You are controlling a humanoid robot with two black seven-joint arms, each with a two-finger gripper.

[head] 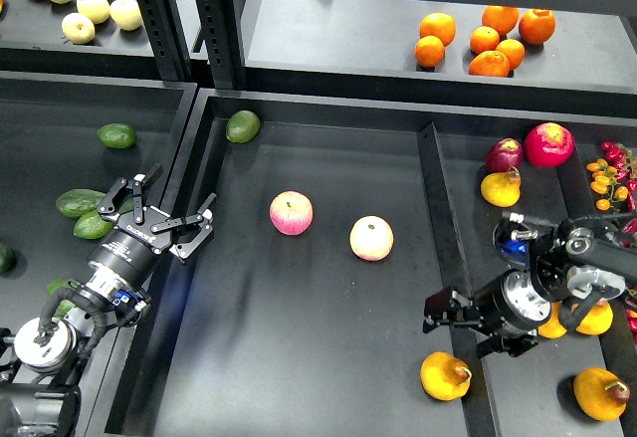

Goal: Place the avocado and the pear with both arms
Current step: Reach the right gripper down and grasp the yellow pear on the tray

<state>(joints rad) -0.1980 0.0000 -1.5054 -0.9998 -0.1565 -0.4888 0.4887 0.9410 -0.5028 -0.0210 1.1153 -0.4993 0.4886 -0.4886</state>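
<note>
Avocado [80,202] lying left of the divider rail [177,173], long axis roughly level, running left-right. Pear [445,375] sitting right of that rail (well apart), stem end pointing right. Left gripper [169,216] spreading wide over the rail, holding nothing. Right gripper [460,320] hovering just above the pear, fingers parted, empty.
</note>
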